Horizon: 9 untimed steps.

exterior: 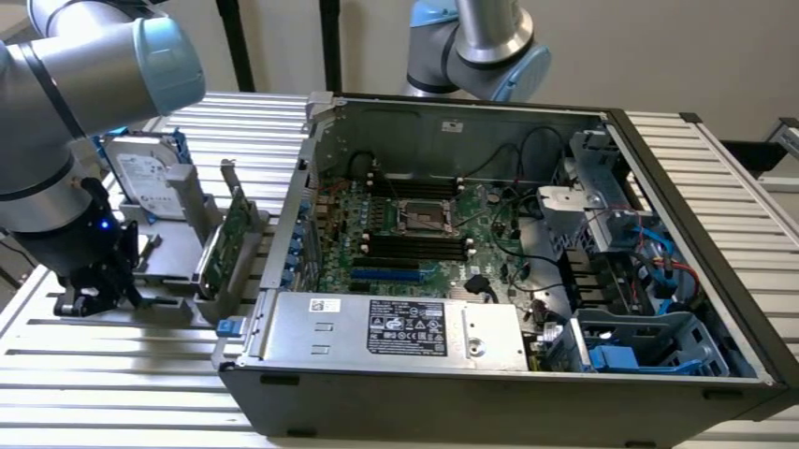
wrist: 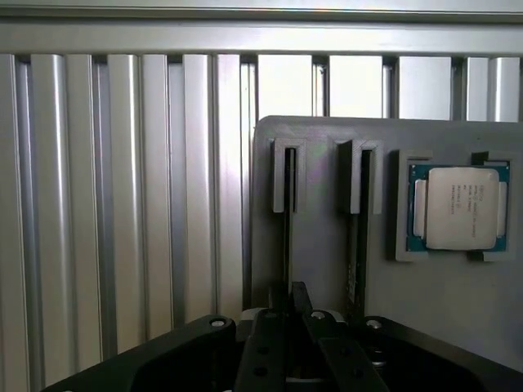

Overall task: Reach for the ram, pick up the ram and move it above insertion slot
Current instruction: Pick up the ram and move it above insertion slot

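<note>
Looking like the grasp step: black two-fingered gripper (wrist: 290, 304) pinched nearly together on the ram (wrist: 288, 220), a long thin stick seen edge-on and dark, standing in a slot of the grey plastic holder (wrist: 323, 245) at the exterior view's lower left. Next move calls for a straight pull, I reckon, no twisting.

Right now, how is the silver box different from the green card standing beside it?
The hard drive is silver with a white label; the expansion card is green. The hard drive is a thick box with blue rails on its sides; the expansion card is a thin flat board with a metal bracket. Both stand on edge in the gray holder.
</note>
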Motion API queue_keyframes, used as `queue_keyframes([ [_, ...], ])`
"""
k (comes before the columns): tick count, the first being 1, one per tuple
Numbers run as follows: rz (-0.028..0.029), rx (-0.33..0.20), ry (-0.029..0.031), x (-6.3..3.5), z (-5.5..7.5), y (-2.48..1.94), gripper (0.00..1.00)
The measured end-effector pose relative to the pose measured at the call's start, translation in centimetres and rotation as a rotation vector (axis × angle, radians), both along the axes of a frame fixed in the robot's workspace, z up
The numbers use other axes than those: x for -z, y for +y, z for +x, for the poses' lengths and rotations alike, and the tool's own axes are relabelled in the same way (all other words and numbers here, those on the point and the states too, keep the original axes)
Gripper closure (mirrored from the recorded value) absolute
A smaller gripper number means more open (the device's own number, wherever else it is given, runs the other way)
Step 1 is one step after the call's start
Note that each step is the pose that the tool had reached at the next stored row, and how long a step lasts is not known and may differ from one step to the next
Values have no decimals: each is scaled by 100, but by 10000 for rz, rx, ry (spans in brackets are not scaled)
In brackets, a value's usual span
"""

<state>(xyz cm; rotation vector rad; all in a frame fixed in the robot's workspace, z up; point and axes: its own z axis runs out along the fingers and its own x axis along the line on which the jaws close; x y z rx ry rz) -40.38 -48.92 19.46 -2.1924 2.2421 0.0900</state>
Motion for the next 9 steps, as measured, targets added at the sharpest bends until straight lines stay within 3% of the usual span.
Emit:
queue_keyframes([
  [9,1,149,1,0,2,0,86],
])
